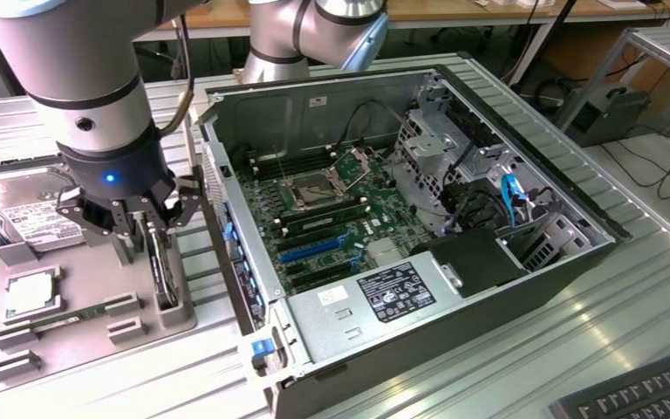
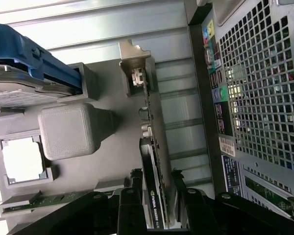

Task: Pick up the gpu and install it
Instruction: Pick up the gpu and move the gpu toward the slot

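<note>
We're looking at the open computer case (image 1: 311,109) lying on its side on the metal table (image 1: 614,288), motherboard (image 1: 358,205) exposed, and just beside it on the exterior view's left sits the grey parts tray (image 1: 85,349). On that tray we've got the hard drive (image 1: 35,218) propped near one end, and the gpu (image 2: 152,161) standing on its edge along the side nearest the case. The gripper (image 2: 157,182) hangs right over the gpu, fingers (image 2: 129,205) partly open with one on each side of the card, nothing pinched.
</note>
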